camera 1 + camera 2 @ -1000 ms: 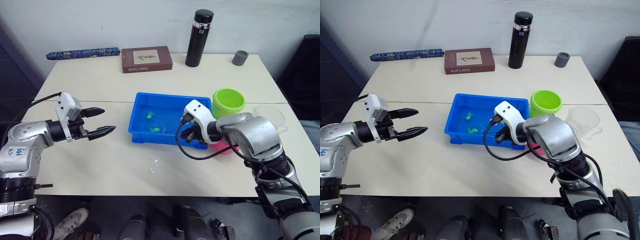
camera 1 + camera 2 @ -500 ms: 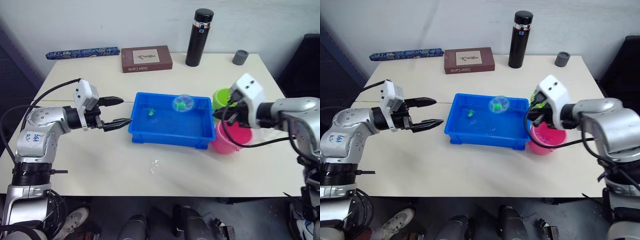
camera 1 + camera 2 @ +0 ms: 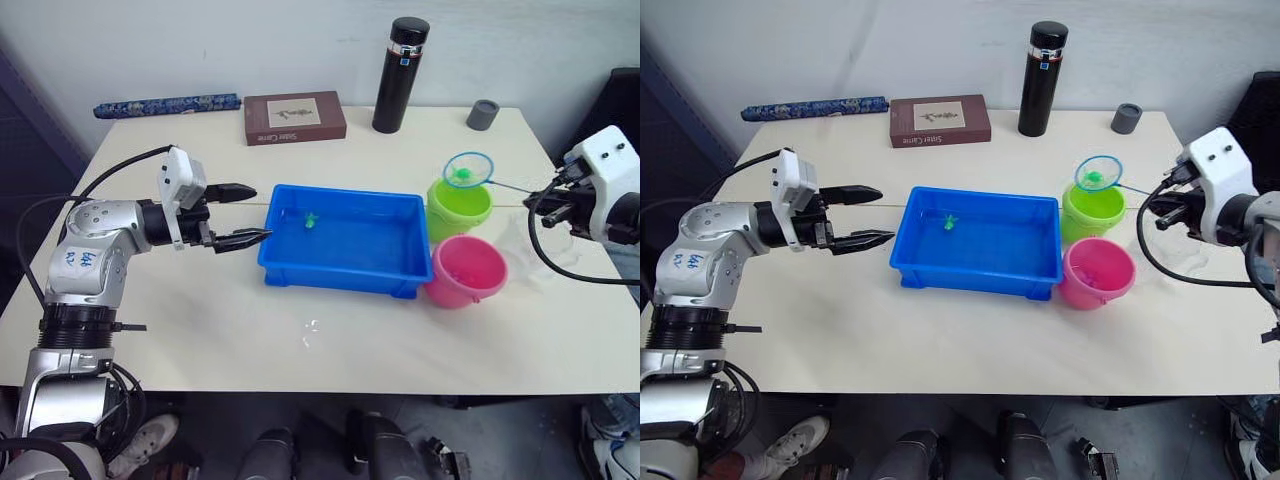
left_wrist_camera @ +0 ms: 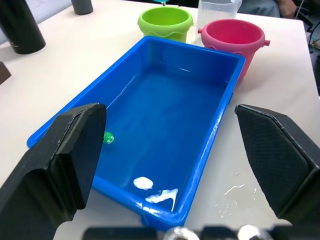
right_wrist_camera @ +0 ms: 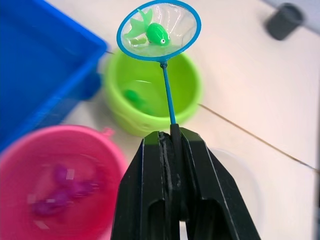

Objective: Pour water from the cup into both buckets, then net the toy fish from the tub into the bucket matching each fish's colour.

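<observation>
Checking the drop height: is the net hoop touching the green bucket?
Apart. In the left eye view the net hangs above the green bucket.

- The tub point(image 3: 345, 240) sits mid-table, one fish point(image 3: 311, 219) in its far left part.
- Right of the tub stand two buckets: one bucket point(image 3: 458, 207) behind, the other bucket point(image 3: 465, 271) in front, touching the tub's corner.
- The net point(image 5: 159, 32) hangs over the rear bucket, a fish point(image 5: 155, 33) in its mesh.
- The cup point(image 4: 218, 8) stands right of the buckets.
- A thermos point(image 3: 399, 62), small cup point(image 3: 483, 113) and book point(image 3: 294, 117) line the far edge.
</observation>
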Robot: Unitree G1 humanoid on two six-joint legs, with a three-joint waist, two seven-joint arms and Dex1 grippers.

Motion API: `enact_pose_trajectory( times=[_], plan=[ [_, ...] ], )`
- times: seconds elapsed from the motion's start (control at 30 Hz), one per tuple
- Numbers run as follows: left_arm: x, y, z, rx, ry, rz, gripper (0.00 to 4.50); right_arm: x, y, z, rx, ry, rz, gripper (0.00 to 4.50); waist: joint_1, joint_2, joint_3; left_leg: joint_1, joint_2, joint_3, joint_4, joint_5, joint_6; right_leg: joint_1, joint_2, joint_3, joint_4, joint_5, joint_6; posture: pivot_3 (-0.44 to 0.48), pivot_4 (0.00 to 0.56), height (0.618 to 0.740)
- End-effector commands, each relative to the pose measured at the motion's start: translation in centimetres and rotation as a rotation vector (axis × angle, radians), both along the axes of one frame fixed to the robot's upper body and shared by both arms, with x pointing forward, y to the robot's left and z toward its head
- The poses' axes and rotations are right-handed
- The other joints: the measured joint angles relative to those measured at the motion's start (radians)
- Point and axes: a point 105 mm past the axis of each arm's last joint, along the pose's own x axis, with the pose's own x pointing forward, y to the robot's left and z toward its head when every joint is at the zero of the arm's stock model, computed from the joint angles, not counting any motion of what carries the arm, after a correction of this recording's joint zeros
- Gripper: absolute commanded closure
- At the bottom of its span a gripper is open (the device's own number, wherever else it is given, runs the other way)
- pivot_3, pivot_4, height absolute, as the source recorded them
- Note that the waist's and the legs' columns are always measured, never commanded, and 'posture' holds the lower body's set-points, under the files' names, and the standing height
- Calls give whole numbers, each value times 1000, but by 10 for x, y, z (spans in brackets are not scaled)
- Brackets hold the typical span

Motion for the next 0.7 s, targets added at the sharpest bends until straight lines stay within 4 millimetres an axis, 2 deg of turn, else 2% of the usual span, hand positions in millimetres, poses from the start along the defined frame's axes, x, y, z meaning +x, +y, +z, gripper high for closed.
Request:
enact_pose_trajectory(
  times=[0.03,0.2,0.4,0.7],
  plan=[
    [0,-4,11,11,-54,-20,53,5,0,9,-285,-107,10,4500,-1,0,0,0,0,0,0,0,0,0,0,0,0,0,0,0,150,739],
    [1,-4,11,13,-56,-22,53,11,6,2,-572,-159,62,4500,1,0,0,0,0,1,0,0,0,0,0,0,0,0,0,0,150,739],
    [1,-4,10,13,-55,-25,53,12,8,2,-952,-235,85,4500,2,0,0,0,0,1,1,0,0,0,0,0,0,0,0,0,150,739],
    [0,-5,9,11,-47,-26,53,3,7,-3,-1232,-307,103,4500,3,0,0,0,0,1,1,0,-1,0,1,0,0,0,0,0,150,739]
  ],
)
